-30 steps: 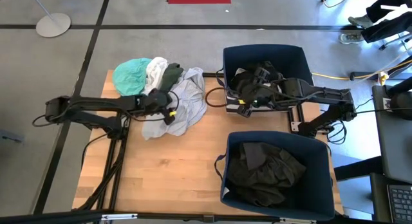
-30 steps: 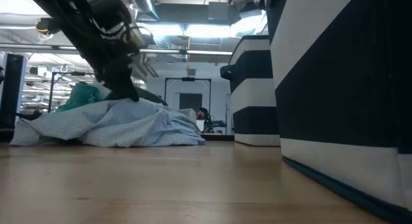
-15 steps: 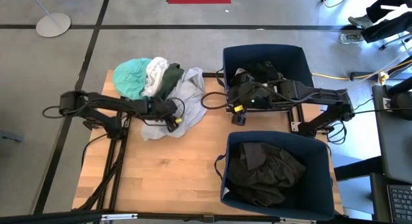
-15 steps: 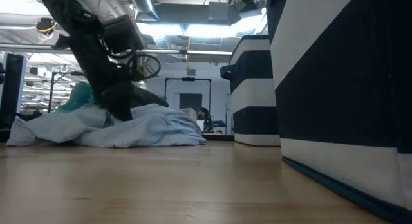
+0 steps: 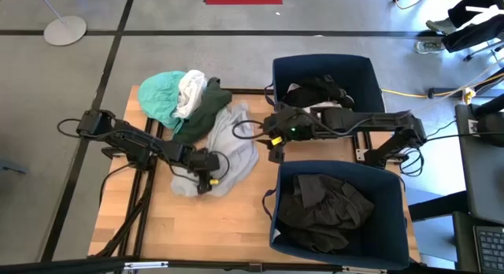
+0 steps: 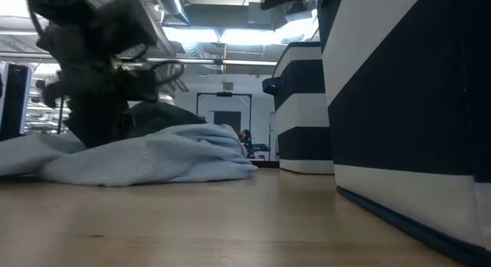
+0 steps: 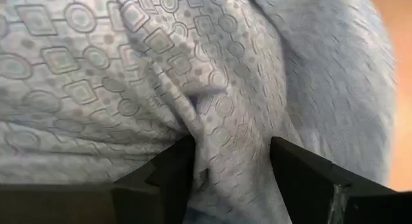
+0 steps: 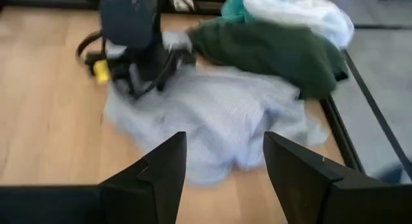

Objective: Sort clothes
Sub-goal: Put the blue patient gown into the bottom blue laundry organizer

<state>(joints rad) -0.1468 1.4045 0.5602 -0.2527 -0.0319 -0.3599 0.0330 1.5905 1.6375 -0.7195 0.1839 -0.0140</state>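
A pile of clothes lies at the table's far left: a teal garment (image 5: 160, 93), a white one (image 5: 191, 89), a dark green one (image 5: 203, 109) and a pale blue patterned garment (image 5: 232, 148) spread on the wood beside them. My left gripper (image 5: 206, 175) is down on the pale blue garment's near part and part open on it. My right gripper (image 5: 265, 137) is open and empty, between the far bin and the pile. In its wrist view it (image 8: 225, 156) faces the pale blue garment (image 8: 219, 121). My left gripper has a raised fold of the pale blue garment (image 7: 225, 143) between its two parted fingers (image 7: 174, 169), coming from above and pointing down. The fold fills the gap between the fingers. The rest of the garment lies slack on the table (image 6: 153, 156).
Two navy bins stand on the right. The far bin (image 5: 362, 69) holds black and white clothes, and the near bin (image 5: 394, 187) holds dark clothes. Bare wood lies along the table's near left (image 5: 189, 227). In the low view the bins' walls (image 6: 406, 106) fill the right.
My left gripper has moved toward the table's near edge, dragging the pale blue garment along the wood away from the pile; the dark green garment now shows more fully. My right gripper has moved from over the far bin toward the table's left, toward the pile.
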